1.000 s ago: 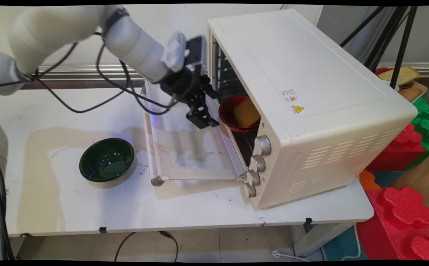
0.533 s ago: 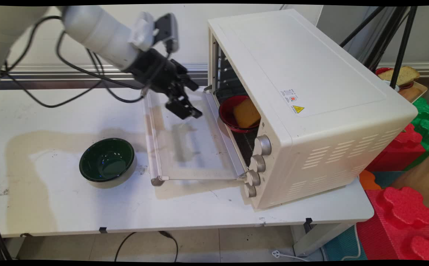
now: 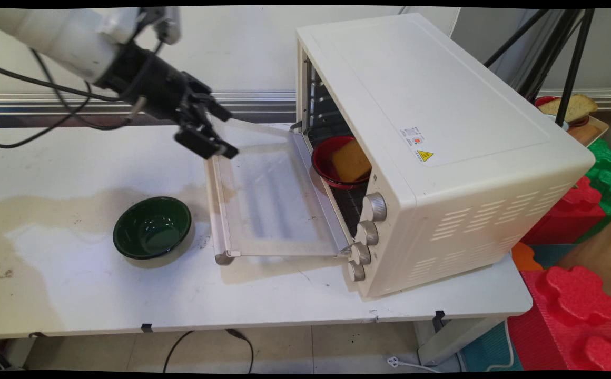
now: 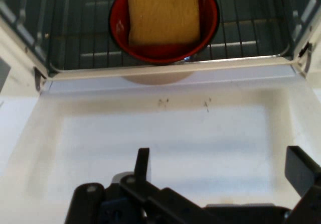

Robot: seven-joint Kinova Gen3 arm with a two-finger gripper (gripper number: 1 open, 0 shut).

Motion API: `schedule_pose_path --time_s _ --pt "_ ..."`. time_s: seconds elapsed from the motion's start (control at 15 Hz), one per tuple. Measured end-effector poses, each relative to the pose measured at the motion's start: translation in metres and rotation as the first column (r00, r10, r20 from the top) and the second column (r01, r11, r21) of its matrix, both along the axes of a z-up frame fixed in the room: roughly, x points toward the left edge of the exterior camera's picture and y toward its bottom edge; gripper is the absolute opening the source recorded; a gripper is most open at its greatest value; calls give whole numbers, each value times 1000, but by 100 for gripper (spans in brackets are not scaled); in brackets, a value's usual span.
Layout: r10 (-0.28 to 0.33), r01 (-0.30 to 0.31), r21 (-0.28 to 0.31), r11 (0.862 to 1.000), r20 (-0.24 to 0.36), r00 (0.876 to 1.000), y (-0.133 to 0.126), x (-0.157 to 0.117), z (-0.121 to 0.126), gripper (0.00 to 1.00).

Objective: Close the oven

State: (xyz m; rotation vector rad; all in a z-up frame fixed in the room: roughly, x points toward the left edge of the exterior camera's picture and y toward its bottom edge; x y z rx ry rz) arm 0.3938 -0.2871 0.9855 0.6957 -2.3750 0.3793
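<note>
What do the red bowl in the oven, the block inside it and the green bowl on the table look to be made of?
Red bowl: glossy, probably glazed ceramic or enamel; its rim catches light.
Yellow block: matte, finely textured, likely sponge or bread; I cannot tell which.
Green bowl: glossy dark inside with reflections and a dark outside, so probably glazed ceramic.

**Toaster oven open, loaded bowl on rack**

The cream toaster oven (image 3: 442, 105) stands askew on the right half of the white table (image 3: 100, 300), its front facing left. Its glass door (image 3: 274, 210) is folded fully down, roughly level, reaching toward the table's middle. A red bowl (image 3: 322, 163) sits on the wire rack just inside the opening, with a yellow spongy block (image 3: 350, 160) leaning in it.
</note>
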Motion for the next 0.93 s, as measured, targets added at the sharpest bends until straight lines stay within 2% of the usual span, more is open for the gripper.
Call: schedule_pose_path --time_s 0.4,0.93 --pt "58 -59 61 996 10 998 38 43 10 100" --pt "110 -113 132 985 30 993 58 61 2 100"
